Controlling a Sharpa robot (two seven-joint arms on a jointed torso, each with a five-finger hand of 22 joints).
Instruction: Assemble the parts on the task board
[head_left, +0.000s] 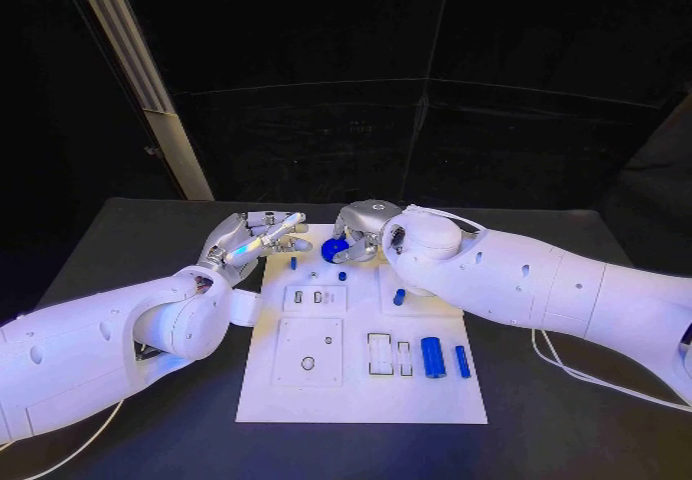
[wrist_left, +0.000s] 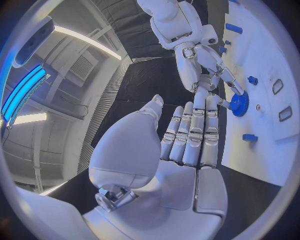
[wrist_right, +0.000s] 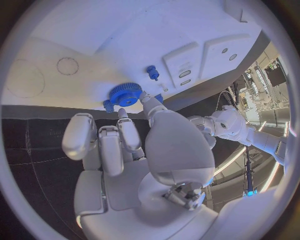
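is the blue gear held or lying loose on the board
Held. The right hand pinches the blue gear at its rim, over the far end of the task board. The left hand hovers open beside it.

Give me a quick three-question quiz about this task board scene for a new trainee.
1. True or false: the right hand holds the blue gear.
2. Which lies nearer the robot on the task board: A) the gear, B) the two blue cylinders?
3. Fill in: the left hand holds ____.

Key: 1 true; 2 B; 3 nothing, its fingers are stretched out.
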